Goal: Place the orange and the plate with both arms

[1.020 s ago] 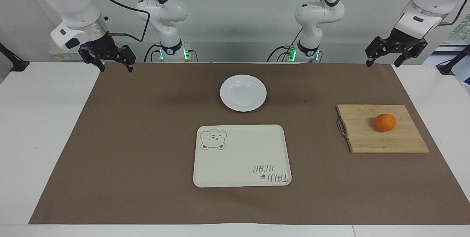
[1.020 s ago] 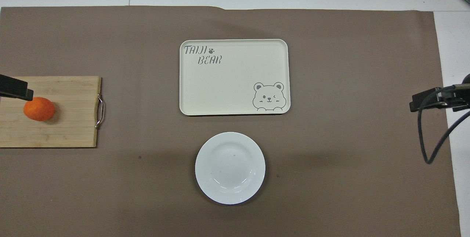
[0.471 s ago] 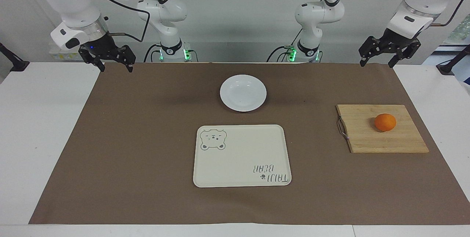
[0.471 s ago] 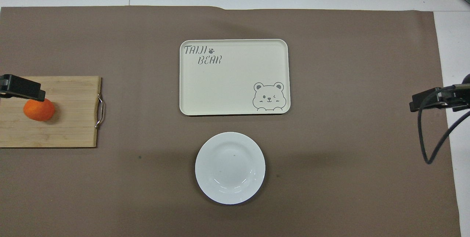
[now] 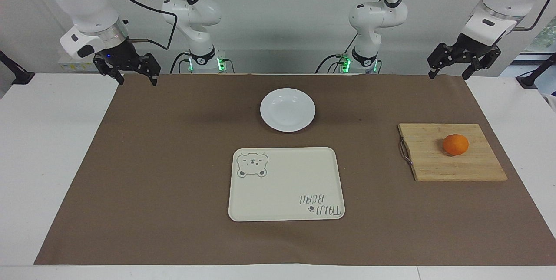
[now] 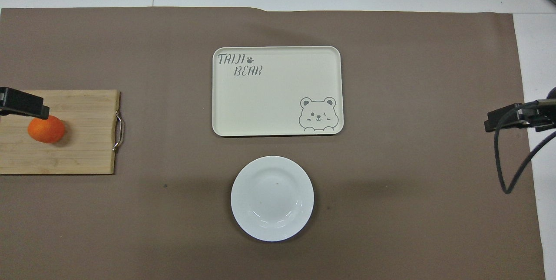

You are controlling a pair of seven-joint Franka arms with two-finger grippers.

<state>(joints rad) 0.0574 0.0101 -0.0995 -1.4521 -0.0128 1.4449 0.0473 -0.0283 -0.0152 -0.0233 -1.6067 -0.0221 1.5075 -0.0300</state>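
Since the earlier frames only the left gripper (image 5: 447, 71) has shifted a little; the right gripper (image 5: 134, 75) and all objects have kept their places. Both black two-finger grippers hang in the air with jaws spread open and nothing between them. Left gripper: over the cutting board on the brown paper mat (image 5: 173, 176); from overhead its tip overlaps the small round bright-orange orange (image 5: 455, 144), but the facing view shows it well above and apart from the fruit. Right gripper: over the mat's edge at the right arm's end, near that arm's base, waiting. The orange lies on the rectangular bamboo cutting board (image 5: 434, 163) with a metal handle, toward the left arm's end. The round glossy white shallow plate (image 5: 287, 110) sits on the mat midway between the arms. A cream rectangular tray with bear print (image 5: 286, 184) lies just beside the plate, farther from the robots. The mat covers the white desk (image 5: 43, 163).
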